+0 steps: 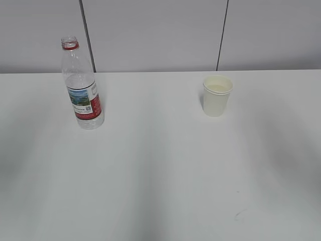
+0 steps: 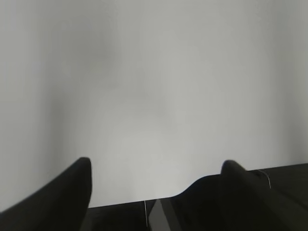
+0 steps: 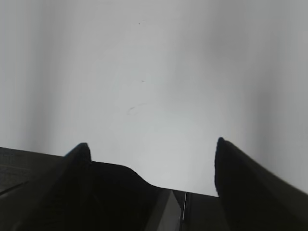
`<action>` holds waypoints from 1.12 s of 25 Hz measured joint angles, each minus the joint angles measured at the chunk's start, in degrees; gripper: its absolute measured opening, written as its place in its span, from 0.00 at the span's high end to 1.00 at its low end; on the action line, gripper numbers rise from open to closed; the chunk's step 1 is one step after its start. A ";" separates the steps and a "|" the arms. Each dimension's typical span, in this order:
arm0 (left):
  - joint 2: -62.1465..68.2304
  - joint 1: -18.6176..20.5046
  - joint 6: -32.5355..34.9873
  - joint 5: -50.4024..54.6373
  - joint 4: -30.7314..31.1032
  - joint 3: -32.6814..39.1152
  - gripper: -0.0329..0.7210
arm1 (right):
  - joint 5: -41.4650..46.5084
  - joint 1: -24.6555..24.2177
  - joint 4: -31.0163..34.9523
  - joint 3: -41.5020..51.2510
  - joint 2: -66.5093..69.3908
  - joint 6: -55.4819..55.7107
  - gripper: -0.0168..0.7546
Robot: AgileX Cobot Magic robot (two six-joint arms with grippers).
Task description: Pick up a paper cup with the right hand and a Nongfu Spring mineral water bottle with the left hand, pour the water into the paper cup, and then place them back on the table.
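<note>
Waiting on table (image 1: 160, 191) | bottle (image 1: 83, 88) upright, left – nearer left tool (image 2: 156, 168) | cup (image 1: 217, 95) upright, right – nearer right tool (image 3: 151, 149) | both tools spread wide, empty

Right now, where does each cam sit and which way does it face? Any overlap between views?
Exterior: raised in front of the table, looking down at a slant toward the grey back wall; shows the Nongfu Spring mineral water bottle at left and the paper cup at right, no robot parts.
Left wrist: on the left arm, facing bare white tabletop past the open left gripper.
Right wrist: same for the open right gripper, plus faint marks on the table.
Shared: only the white table; neither wrist view shows bottle or cup.
</note>
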 joint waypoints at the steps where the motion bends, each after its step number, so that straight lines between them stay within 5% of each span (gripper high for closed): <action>1: -2.49 0.00 0.01 0.05 0.55 1.16 0.30 | 0.08 0.00 0.00 1.32 -2.40 -0.24 0.21; 11: -25.66 0.00 1.99 1.11 5.29 11.12 0.32 | 1.03 0.00 -2.14 11.87 -29.20 -2.39 0.21; 22: -49.70 0.00 5.21 1.78 0.57 19.33 0.32 | 1.36 0.00 -4.26 23.51 -49.75 -6.29 0.21; 28: -54.55 0.00 8.20 1.94 -1.81 22.50 0.32 | -5.33 0.00 -4.39 27.29 -56.78 -8.25 0.21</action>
